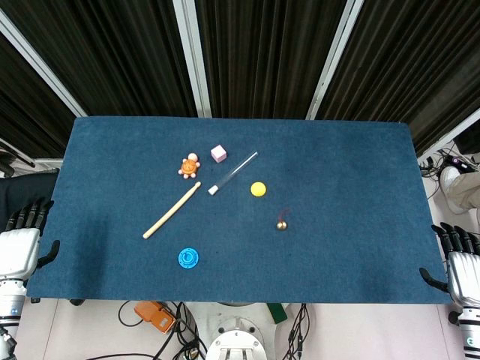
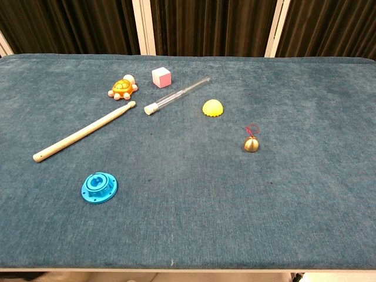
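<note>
- The blue disc (image 2: 99,187) lies nearest the front edge of the table (image 2: 305,223), left of centre, flat on the blue cloth, apart from everything else.
- The wooden stick (image 2: 83,133) runs diagonally from the left-centre area toward the back; its narrow tip ends just beside the white-capped end of the clear tube (image 2: 176,95).
- The tube slants from that cap toward the back edge, passing between the pink cube (image 2: 161,77) and the yellow dome (image 2: 212,108).
- The orange turtle toy (image 2: 123,87) sits just beside the stick's tip, left of the cube.
- The small brass bell (image 2: 251,144), with a red cord, lies right of centre, well apart from the dome.
- The left hand (image 1: 22,240) hangs off the left edge near the front corner, fingers spread and pointing level toward the back, holding nothing. The stick and the disc are the nearest things, both well apart from it.
- The right hand (image 1: 459,259) hangs off the right edge near the front corner, fingers apart, holding nothing. The bell is nearest, well apart.
- Open cloth spans the whole right third of the table, the left margin, and the strip along the front edge right of the disc.
</note>
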Robot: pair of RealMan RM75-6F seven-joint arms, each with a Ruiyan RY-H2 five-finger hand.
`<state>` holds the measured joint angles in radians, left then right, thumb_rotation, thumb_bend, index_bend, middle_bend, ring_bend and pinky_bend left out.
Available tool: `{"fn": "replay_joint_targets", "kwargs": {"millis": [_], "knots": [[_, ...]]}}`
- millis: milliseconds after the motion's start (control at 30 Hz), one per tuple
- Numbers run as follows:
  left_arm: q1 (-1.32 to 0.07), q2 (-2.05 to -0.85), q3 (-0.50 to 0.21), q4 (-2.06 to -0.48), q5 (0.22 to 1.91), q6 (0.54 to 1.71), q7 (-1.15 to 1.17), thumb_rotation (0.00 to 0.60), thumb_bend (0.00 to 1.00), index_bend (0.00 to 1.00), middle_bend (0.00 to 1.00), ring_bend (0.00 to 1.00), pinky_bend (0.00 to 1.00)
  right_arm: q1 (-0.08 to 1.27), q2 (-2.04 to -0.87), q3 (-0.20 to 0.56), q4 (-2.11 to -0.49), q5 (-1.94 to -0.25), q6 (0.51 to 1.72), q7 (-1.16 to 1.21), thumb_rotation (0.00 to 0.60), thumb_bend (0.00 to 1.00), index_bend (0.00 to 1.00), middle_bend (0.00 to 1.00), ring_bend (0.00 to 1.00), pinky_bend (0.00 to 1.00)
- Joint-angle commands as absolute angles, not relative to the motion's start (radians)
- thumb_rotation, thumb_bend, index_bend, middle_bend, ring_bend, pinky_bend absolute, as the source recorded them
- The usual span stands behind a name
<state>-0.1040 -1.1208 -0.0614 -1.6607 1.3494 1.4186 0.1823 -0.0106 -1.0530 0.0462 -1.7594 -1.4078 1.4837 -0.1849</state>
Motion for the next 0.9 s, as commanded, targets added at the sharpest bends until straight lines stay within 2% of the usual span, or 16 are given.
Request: {"fn": "replay_joint_targets", "kwargs": {"millis": [33,433,600,900], "knots": [[-0.104,-1.120,-0.061,-1.661,1.349,1.419,0.182,0.600,0.37,0.06,0.00,0.02,0.10,-0.011,-1.053,0.046,-1.761,-1.408,1.485,-0.185,0.600,0.32,0.22,0.17,0.14,0.15],[-0.104,-1.122,-0.064,-1.663,1.348,1.422,0.182,0.600,0.37,0.06,0.00,0.02,0.10,-0.016,-1.060,0.050,-1.750,-1.422,1.509,-0.179,0.600,0.32,0.22,0.17,0.14,0.15],[-0.101,-1.121,-0.065,-1.668,1.346,1.426,0.177,0.600,0.37,0.06,0.00,0.02,0.10,0.021,-1.096,0.053,-1.724,-1.461,1.477,-0.191,0.600,0.32,0.24,0.17,0.14,0.15],[-0.102,-1.118,-0.068,-1.668,1.336,1.417,0.168,0.600,0.37,0.06,0.00,0.02,0.10,0.217,-1.127,0.113,-1.778,-1.429,1.233,-0.341,0.600,0.32,0.31,0.17,0.14,0.15]]}}
